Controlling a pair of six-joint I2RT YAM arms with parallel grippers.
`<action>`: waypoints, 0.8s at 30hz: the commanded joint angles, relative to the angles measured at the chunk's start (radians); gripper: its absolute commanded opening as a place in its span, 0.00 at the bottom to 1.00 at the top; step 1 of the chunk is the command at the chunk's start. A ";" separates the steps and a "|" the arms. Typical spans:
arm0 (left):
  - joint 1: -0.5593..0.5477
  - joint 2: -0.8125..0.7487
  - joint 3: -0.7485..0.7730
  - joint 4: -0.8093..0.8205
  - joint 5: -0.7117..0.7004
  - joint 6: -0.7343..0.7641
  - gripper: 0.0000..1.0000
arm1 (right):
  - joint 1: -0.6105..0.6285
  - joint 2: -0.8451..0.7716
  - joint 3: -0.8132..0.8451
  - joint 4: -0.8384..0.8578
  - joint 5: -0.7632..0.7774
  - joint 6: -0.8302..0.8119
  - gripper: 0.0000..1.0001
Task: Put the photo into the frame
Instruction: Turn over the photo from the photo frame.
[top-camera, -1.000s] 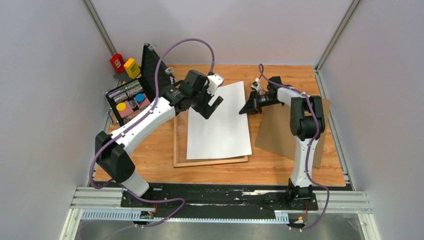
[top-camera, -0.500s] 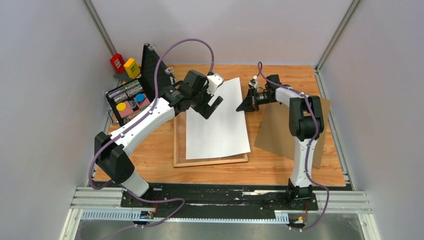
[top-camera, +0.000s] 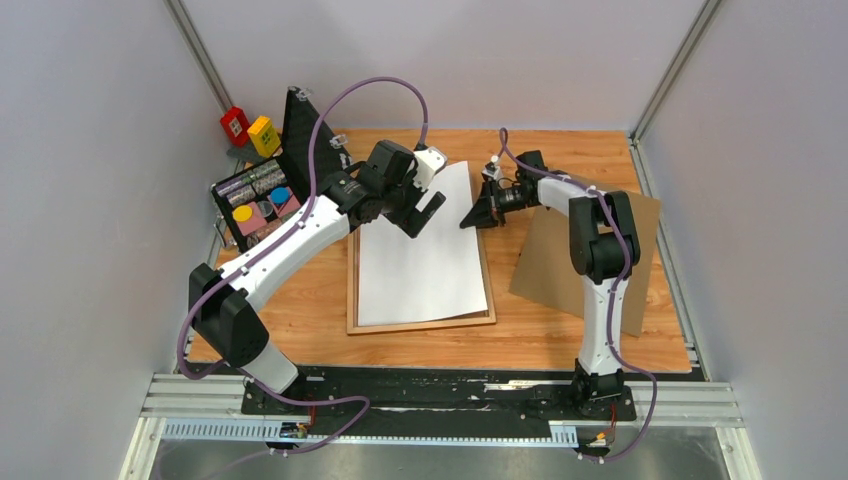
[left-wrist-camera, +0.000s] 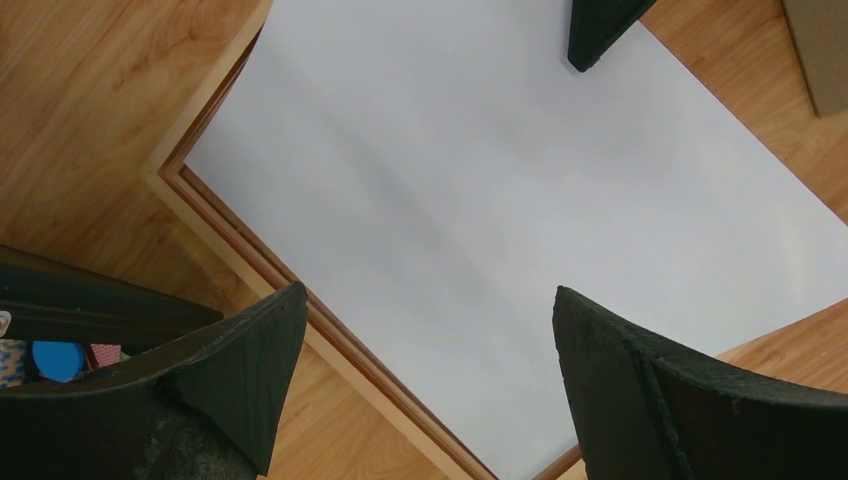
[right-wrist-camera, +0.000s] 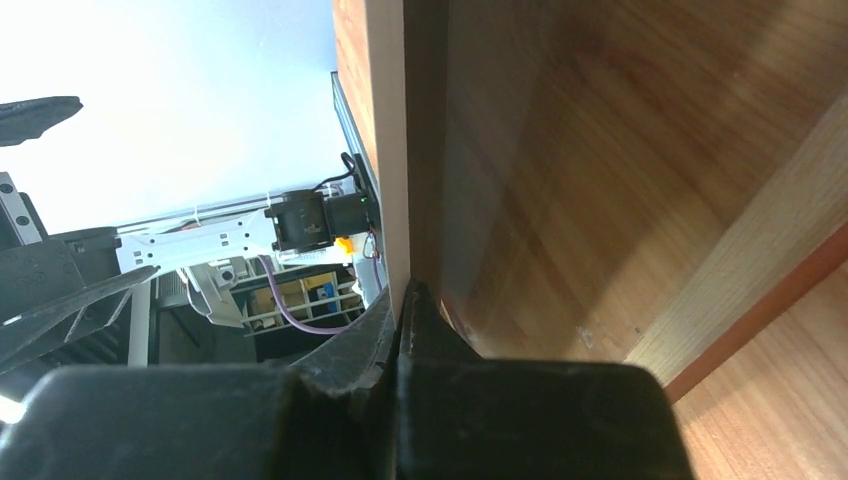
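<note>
The large rectangular paper photo (top-camera: 425, 250), white back up, has shifted left and now lies nearly inside the thin-railed wooden frame (top-camera: 420, 325). The right gripper (top-camera: 470, 216) pinches its far right edge; the left gripper (top-camera: 424, 214) hangs wide open above. Seating looks close.

Plain grey walls (top-camera: 90, 200), wooden table (top-camera: 540, 345), metal rail (top-camera: 700, 405)

We see the photo (top-camera: 425, 255) as thin paper, and its upward side is plain white and matt. The frame (top-camera: 420, 324) is of pale wood, smooth, with a fine grain. The table (top-camera: 300, 315) has an orange-brown wood surface with a slight sheen. The backing board (top-camera: 545, 270) looks like brown cardboard, dull and even. The left gripper (left-wrist-camera: 428, 292) appears as black plastic, matt and a little grainy.
</note>
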 joint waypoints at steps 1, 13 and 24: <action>0.003 -0.027 0.004 0.027 -0.013 0.016 1.00 | 0.004 -0.005 -0.013 0.049 -0.024 0.030 0.00; 0.004 -0.033 -0.001 0.030 -0.024 0.021 1.00 | 0.021 0.052 0.054 0.064 0.001 0.043 0.00; 0.004 -0.039 -0.010 0.034 -0.029 0.024 1.00 | 0.044 0.052 0.031 0.149 0.049 0.087 0.00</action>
